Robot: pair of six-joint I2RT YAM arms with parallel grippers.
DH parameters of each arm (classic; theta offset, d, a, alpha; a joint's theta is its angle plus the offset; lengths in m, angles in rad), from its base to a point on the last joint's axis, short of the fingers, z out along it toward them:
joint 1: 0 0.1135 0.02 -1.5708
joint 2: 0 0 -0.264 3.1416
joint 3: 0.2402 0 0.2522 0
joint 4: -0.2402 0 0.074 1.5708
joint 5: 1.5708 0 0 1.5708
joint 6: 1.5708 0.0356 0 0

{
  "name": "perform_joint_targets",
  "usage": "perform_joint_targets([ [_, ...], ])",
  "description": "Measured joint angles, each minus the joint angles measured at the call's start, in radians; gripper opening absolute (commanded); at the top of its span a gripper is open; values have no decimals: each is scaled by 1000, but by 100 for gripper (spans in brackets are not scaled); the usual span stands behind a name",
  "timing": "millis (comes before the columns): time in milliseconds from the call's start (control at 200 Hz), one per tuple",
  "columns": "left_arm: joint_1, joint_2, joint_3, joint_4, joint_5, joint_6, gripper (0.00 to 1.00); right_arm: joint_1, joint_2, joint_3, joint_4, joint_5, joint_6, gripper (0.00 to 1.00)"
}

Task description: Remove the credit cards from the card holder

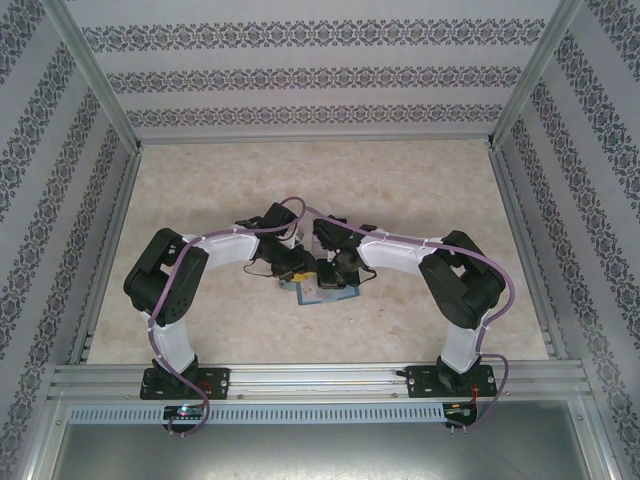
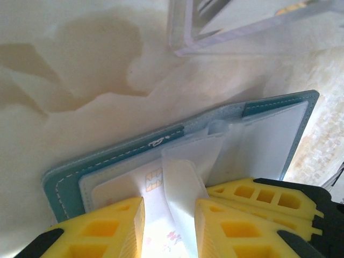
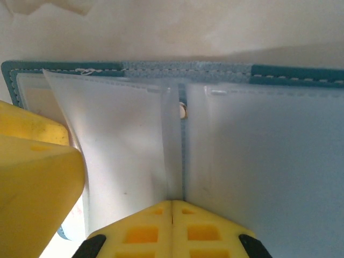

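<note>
Beyond the wallet's (image 2: 107,161) far edge, near it but apart: a clear plastic box (image 2: 242,32), tilted, on the pale marbled table (image 2: 80,64). Mid-table from above, both arms bent inward, meeting over the wallet. Across the inner panels, cloudy plastic sleeves (image 3: 118,150); one flap standing up and lying over the card (image 2: 153,183), hiding part of it.

Wallet: open and flat, teal rim around, paler inside facing up. Card: pale, gold chip showing, lying inside a sleeve under the left claw (image 2: 169,207).

Left claw: fingers apart, one on either side of the card and the raised flap, clamped on neither. One of its yellow fingers (image 3: 32,177) over the panel beside the right claw (image 3: 172,207).

Right claw: fingers pressed together, tips at the wallet's middle fold, just below a small metal stud (image 3: 183,111). Whether nipping a sleeve edge, cannot tell.
</note>
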Motion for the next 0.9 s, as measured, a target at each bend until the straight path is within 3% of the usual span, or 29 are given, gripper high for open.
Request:
perform_joint_targets([
  [205,0,0,-14,43,16,-29,26,0,-6,-7,8,0,0,0],
  [445,0,0,-16,71,24,-48,23,-1,-45,-31,13,0,6,9],
  [899,-12,0,-16,183,127,-83,31,-117,-251,-107,6,1,19,9],
])
